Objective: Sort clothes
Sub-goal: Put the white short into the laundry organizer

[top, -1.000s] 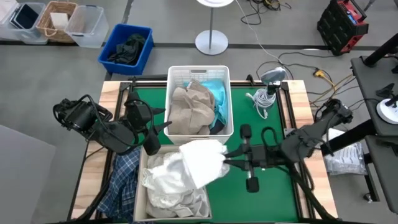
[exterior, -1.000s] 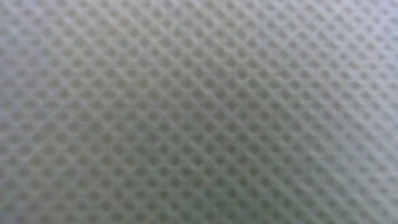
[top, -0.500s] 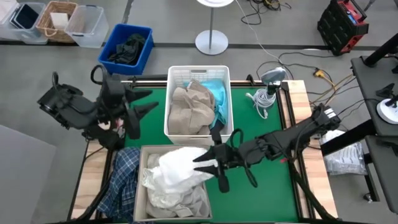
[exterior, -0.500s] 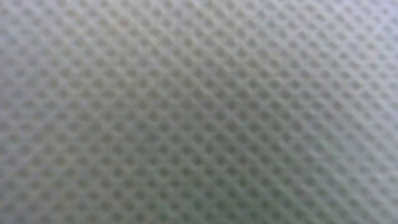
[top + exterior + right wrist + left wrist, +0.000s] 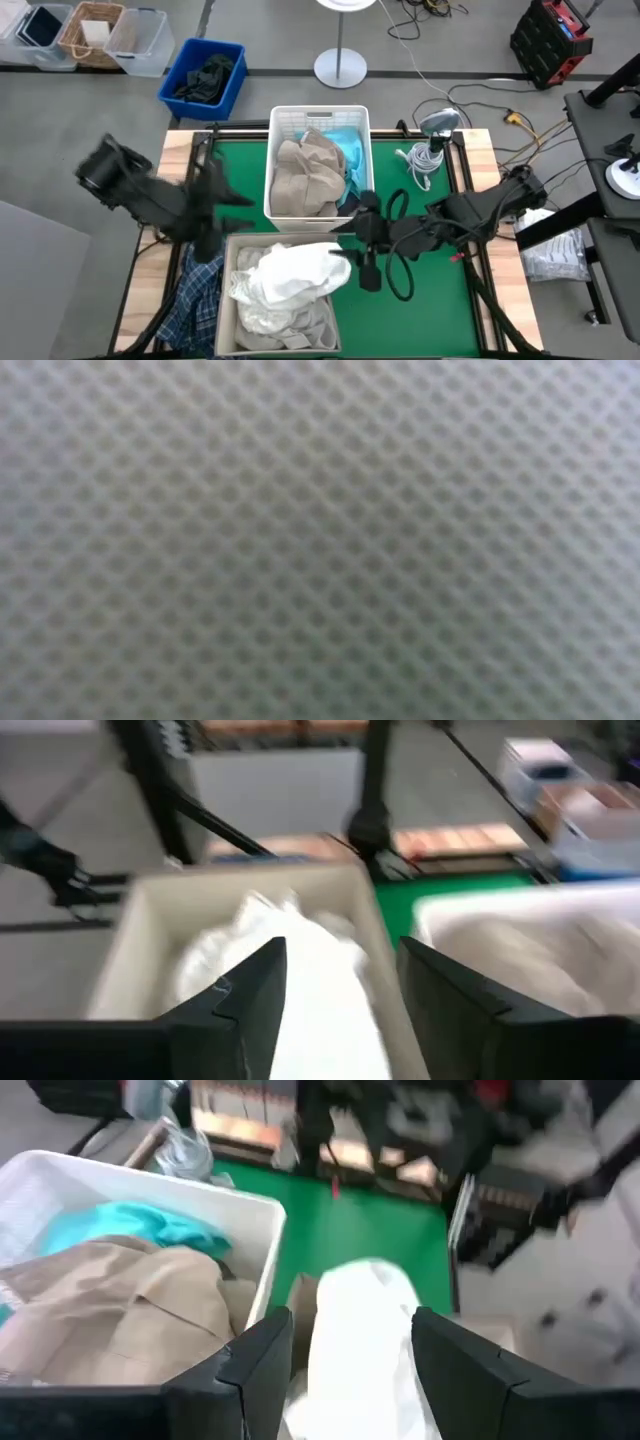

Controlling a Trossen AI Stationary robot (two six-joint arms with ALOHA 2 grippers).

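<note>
Green table mat [image 5: 420,310]; right gripper [image 5: 352,250], fingers spread, empty, just beside white garment [image 5: 290,275] in beige bin [image 5: 228,300]; should withdraw clear, unsnagged; left gripper [image 5: 210,205] spread, moving alongside.

Soft white cloth [image 5: 290,275] lies crumpled in a beige fabric bin [image 5: 228,300], beside a smooth white plastic basket [image 5: 283,125] holding matt beige [image 5: 305,175] and teal garments [image 5: 350,150]. A matt green mat [image 5: 430,300] covers the pale wood table [image 5: 480,150]; the plaid shirt [image 5: 195,290] looks woven.
</note>
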